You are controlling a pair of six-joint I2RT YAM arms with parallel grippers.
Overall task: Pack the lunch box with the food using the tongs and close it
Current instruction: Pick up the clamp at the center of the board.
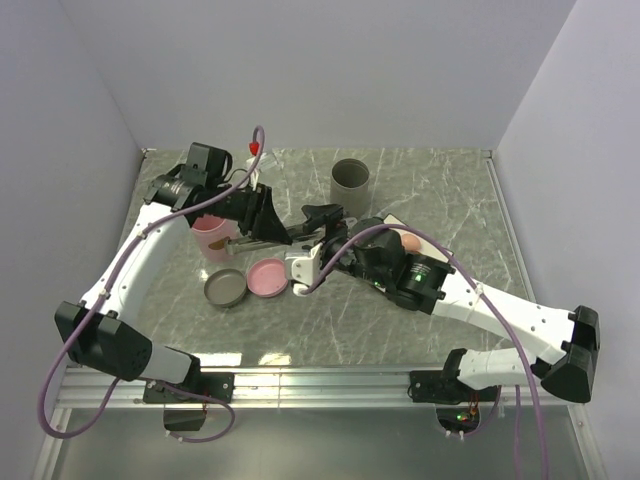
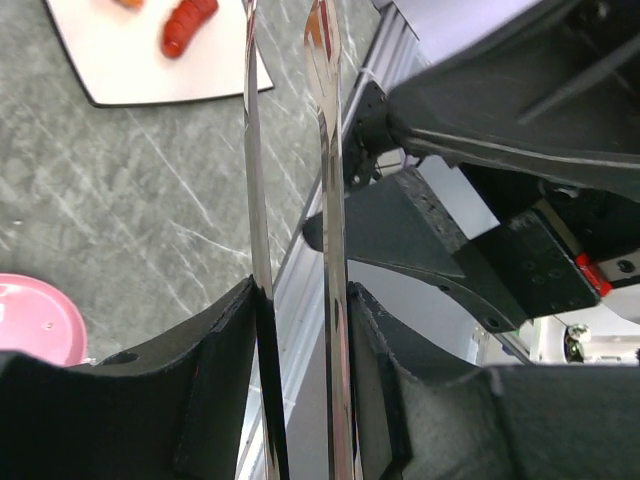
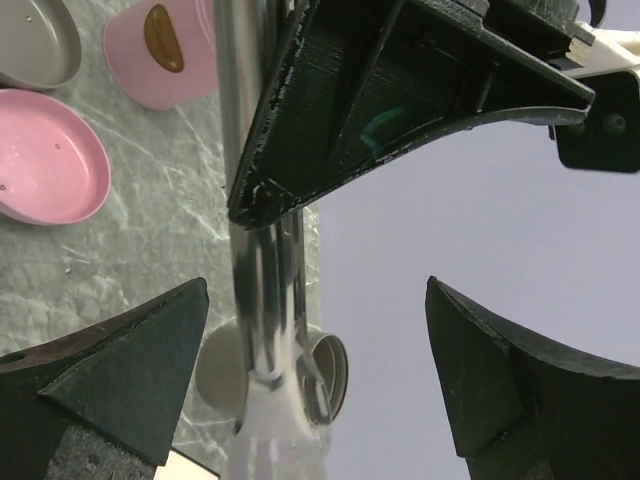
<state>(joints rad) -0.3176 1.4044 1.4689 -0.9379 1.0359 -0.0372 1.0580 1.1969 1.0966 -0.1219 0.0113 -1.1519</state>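
Grey tongs (image 2: 252, 200) are clamped in our left gripper (image 2: 300, 320) over the middle of the bench (image 1: 440, 190), right gripper (image 3: 315, 300) wide apart just beside them; we'd square the tips before dipping to the sausage (image 2: 188, 22) on the plate (image 2: 140, 70).

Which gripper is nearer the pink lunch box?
Left. The left gripper, shut on the tongs, sits just right of the pink lunch box; the right gripper, open, is farther right.
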